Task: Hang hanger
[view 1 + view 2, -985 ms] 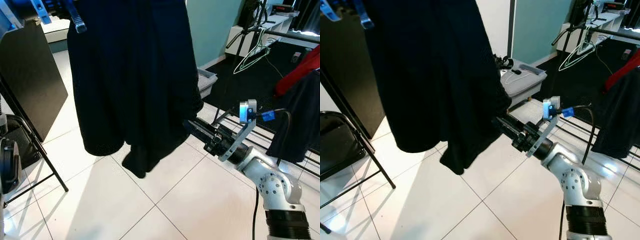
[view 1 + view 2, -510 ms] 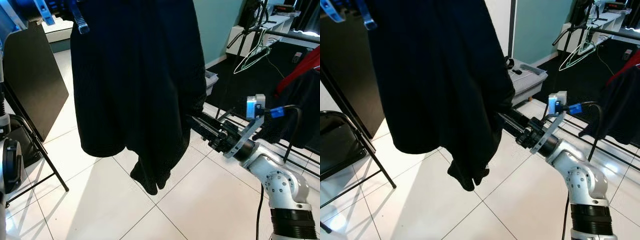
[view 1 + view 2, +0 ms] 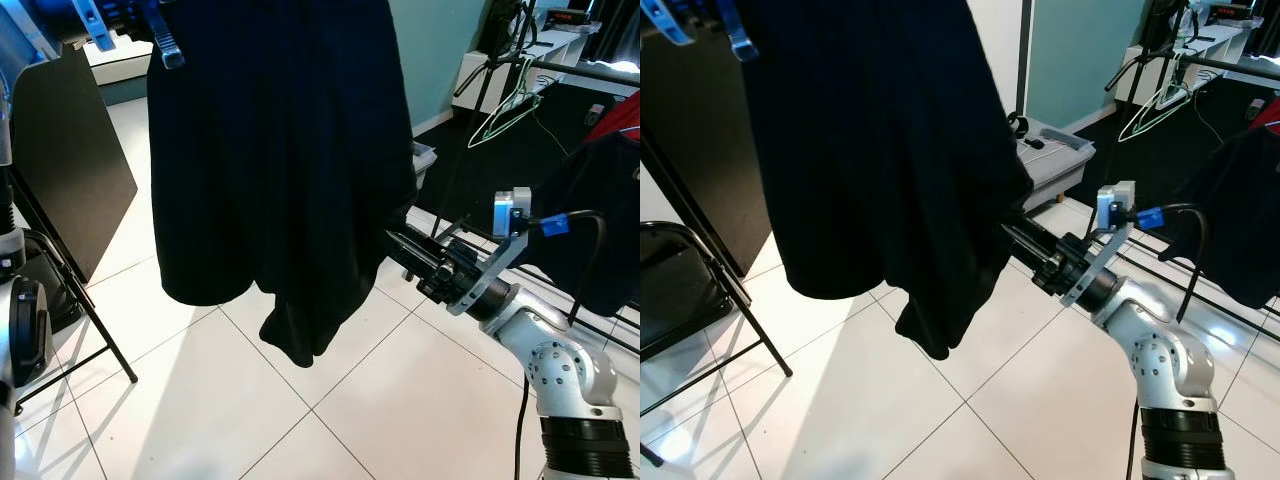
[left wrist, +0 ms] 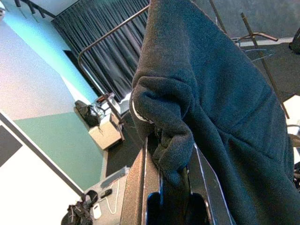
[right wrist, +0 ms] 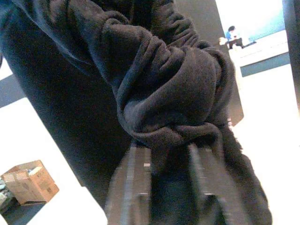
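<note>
Dark garment [image 3: 280, 170]: hem swings back slightly; right gripper [image 5: 171, 154] stays clamped on fabric, left gripper [image 4: 176, 173] likewise (rail [image 3: 585, 70] well apart, hanging pending).

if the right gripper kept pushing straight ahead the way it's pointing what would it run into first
The right gripper is already pinching a fold of the hanging dark navy fabric garment, so it would push deeper into that cloth. Beyond it, probably the black board, though depth is unclear.

A big dark garment [image 3: 275, 170] is held up high, draped long over white floor tiles. Its top is bunched and pinched at one point, and its lower edge is gathered and pinched too.
</note>
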